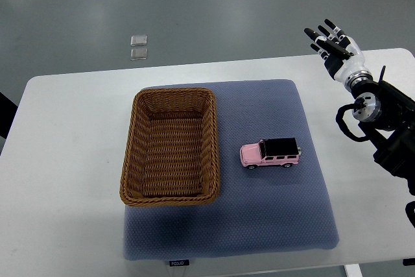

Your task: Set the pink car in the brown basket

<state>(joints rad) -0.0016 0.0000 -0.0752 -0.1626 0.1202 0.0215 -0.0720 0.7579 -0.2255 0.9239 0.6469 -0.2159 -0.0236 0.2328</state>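
One risk for you: the right hand (332, 42), fingers spread and empty, may push the car (270, 154) off the mat (272, 225) edge, away from the basket (170, 146).

We are seeing a pink car (270, 154) with a black roof and dark windows. We are looking at a brown basket (170, 145) with a woven pattern. Both are sitting on a blue-grey mat (272, 218) with tiny dots all over it. The table (65, 180) is showing white. The hand (332, 45) is showing black and white fingers, and its arm (382, 121) is looking black. The floor (194, 11) is looking grey.
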